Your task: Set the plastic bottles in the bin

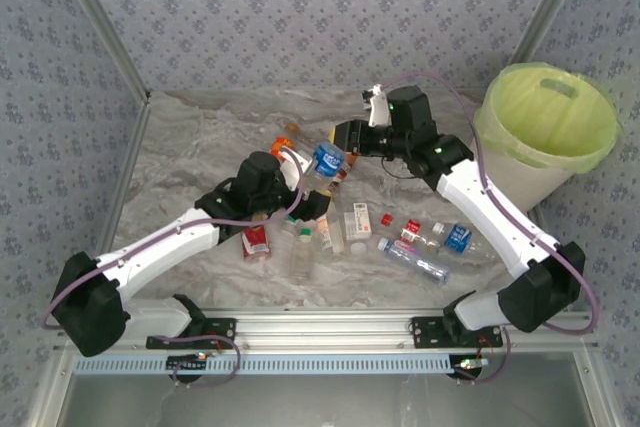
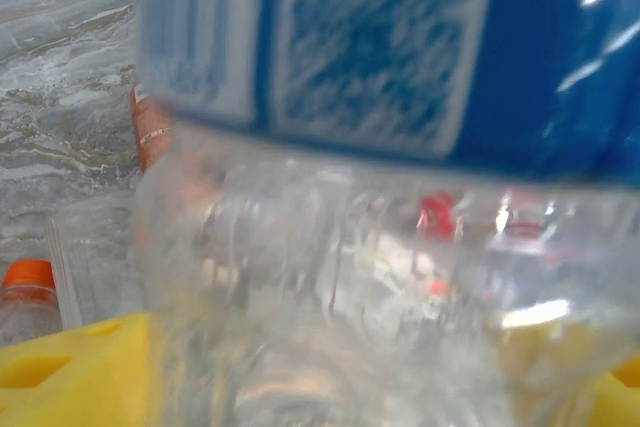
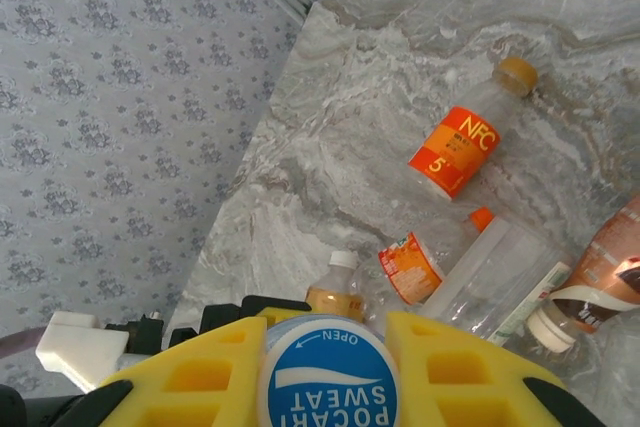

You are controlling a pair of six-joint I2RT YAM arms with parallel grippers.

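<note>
The Pocari Sweat bottle (image 1: 328,159), clear with a blue label, sits just above the centre of the top view, between the ends of the two arms. In the right wrist view its blue cap (image 3: 330,382) is at the bottom centre. The right gripper (image 3: 325,332) presses its yellow fingers (image 3: 440,362) against both sides of the cap, pinching the bottle by that end. In the left wrist view the same bottle (image 2: 400,247) is blurred and very close. The left gripper (image 2: 355,377) has a yellow finger (image 2: 90,367) at each lower corner, and whether they squeeze the bottle or stand clear of it cannot be told. Other plastic bottles (image 1: 415,260) lie scattered across the marbled table (image 1: 200,137) in the middle of the top view, among them an orange-labelled NFC bottle (image 3: 455,152). The bin (image 1: 515,177), lined in lime green, stands at the upper right, well apart from the pinched bottle.
</note>
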